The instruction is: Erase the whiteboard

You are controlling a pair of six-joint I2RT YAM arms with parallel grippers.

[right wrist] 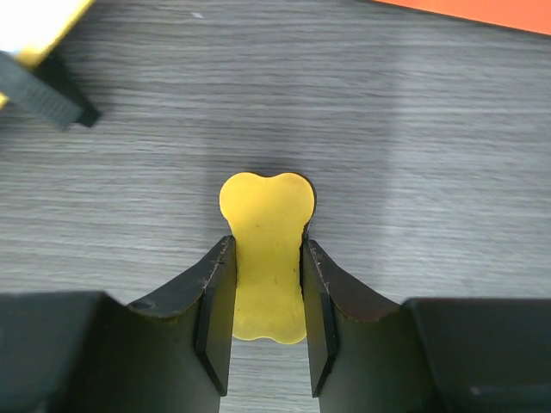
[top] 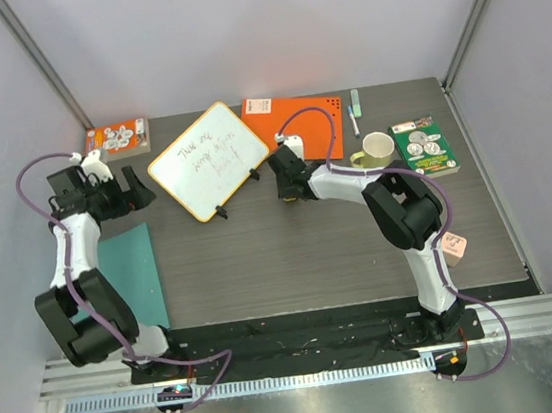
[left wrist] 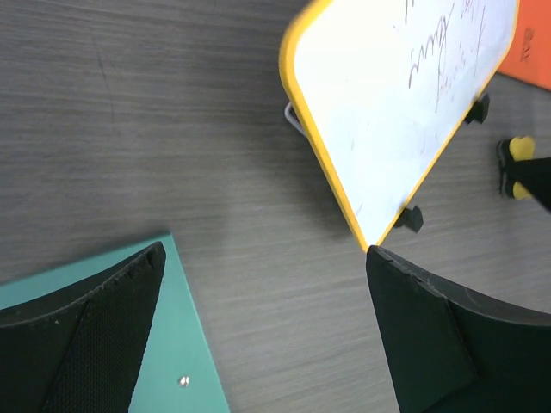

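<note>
Near edge: both arm bases are sitting bolted side by side on the black strip in front of the dark grey wood-grain bench (top: 292,255).
Near left: a flat teal sheet (top: 133,274) is lying on the bench beside the left arm, and its corner is showing under that arm's wrist camera.
Left fingers (top: 135,190) are standing wide apart with nothing between them. They are hovering over bare bench just left of the board.
Right fingers (top: 290,187) are clamping a yellow bone-shaped block (right wrist: 267,232), one pad pressing each side edge and the lobed end sticking out past the tips. It is sitting low over the bench just right of the board; I can't tell whether it is touching.
Between the two: the white rectangular whiteboard with the yellow-orange rim (top: 208,159) is lying left of centre toward the far side, turned diagonally. Dark handwriting is showing on its face and small black clips are sitting on its near-right edge. A thin grey wire loop is poking out under its left edge, so I can't tell whether it is lying flat or propped.
Far side, left to right:
- An orange printed box (top: 117,138) is sitting at the far-left corner.
- A solid orange flat sheet (top: 296,123) is lying just right of the board.
- A slim white marker pen (top: 354,111) is lying beside the sheet.
- A cream mug (top: 378,149) is standing right of the sheet.
- A green printed box (top: 424,145) is lying just beside the mug.
</note>
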